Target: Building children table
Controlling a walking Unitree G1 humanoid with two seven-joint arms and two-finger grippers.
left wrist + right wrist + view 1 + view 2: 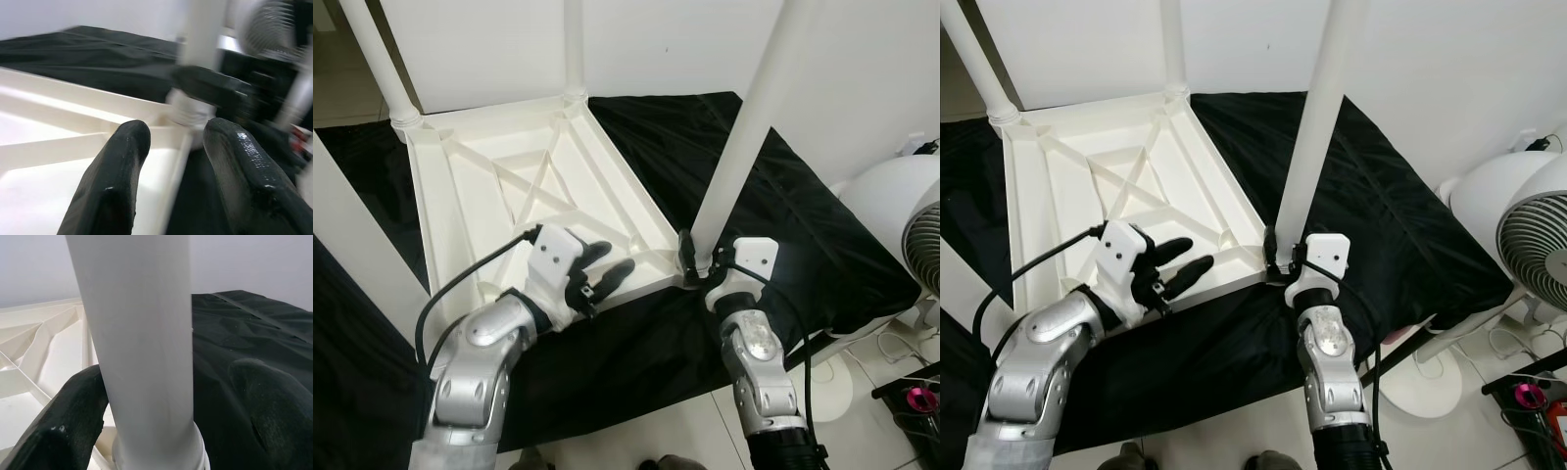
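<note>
An upturned white plastic children's table top (509, 186) is seen lying ribbed side up on a black cloth (744, 186), with white legs already standing at its far corners and a further white leg (744, 127) planted at the near right corner. That leg is flanked low down, just above its socket collar (161, 450), by the right gripper (697, 262); one finger (63, 426) is pressed against the tube while the other stands clear of it, so the claw is judged wide open and not clamped. The left gripper (602, 272) is held over the near edge of the table top, its two fingers (117, 171) parted partway and nothing between them. A white fan (1518, 235) is seen beyond the cloth's right edge. The table is judged light, stiff and smooth, so the round leg may slip under a twisting grip; it is best taken low near the collar, with the frame steadied by its rim or ribs.
</note>
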